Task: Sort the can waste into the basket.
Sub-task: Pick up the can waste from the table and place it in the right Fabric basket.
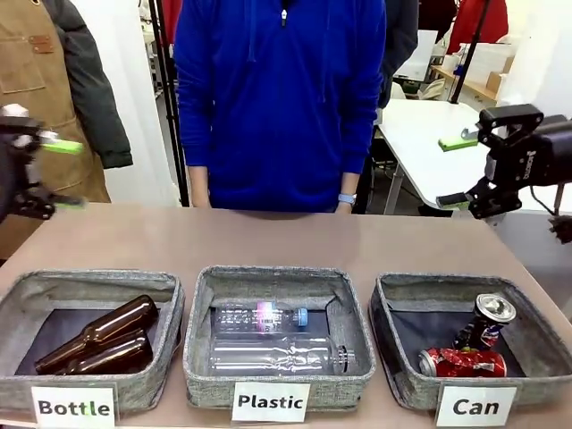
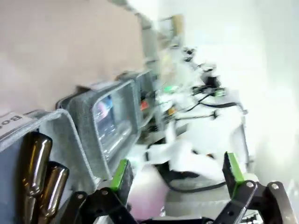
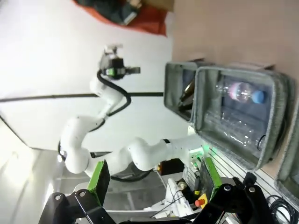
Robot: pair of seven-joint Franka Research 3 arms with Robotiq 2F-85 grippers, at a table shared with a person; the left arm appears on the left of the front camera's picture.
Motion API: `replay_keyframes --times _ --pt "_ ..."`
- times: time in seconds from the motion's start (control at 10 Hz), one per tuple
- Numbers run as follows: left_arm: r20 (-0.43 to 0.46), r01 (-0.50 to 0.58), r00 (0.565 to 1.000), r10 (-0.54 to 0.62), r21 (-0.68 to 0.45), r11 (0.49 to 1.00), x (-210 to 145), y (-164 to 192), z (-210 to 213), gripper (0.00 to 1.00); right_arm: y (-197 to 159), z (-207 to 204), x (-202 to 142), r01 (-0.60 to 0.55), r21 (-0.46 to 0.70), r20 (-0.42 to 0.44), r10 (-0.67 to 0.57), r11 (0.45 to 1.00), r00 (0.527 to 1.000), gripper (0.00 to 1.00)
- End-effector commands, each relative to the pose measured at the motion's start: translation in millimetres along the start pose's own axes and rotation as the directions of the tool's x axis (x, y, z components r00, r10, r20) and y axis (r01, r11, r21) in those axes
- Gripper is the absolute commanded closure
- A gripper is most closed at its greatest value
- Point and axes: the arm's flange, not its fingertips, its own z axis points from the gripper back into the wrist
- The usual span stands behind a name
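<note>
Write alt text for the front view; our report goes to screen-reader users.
Three grey bins line the table's near edge: the Can basket holds a red can and a dark can, beside bins of plastic and glass bottles. Both grippers, left and right, hang open at the sides.

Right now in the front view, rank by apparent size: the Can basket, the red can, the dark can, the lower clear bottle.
1. Can basket
2. Lower clear bottle
3. Red can and dark can: too alike to rank; both crushed, lying at different angles.
</note>
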Motion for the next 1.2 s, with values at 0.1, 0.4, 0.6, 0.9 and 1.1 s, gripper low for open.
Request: replay_keyframes --times 0.1,0.4,0.6,0.9,1.1 --pt "0.000 0.000 1.000 0.000 0.000 1.000 0 0 0 0.00 0 0 0 0.000 0.000 0.000 0.000 1.000 1.000 0.00" --pt "0.000 0.000 1.000 0.000 0.000 1.000 0 0 0 0.00 0 0 0 0.000 0.000 0.000 0.000 1.000 1.000 0.00" --pt "0.000 0.000 1.000 0.000 0.000 1.000 0 0 0 0.00 0 0 0 0.000 0.000 0.000 0.000 1.000 1.000 0.00" --pt "0.000 0.000 1.000 0.000 0.000 1.000 0 0 0 0.00 0 0 0 0.000 0.000 0.000 0.000 1.000 1.000 0.00" --pt "0.000 0.000 1.000 0.000 0.000 1.000 0 0 0 0.00 0 0 0 0.000 0.000 0.000 0.000 1.000 1.000 0.00"
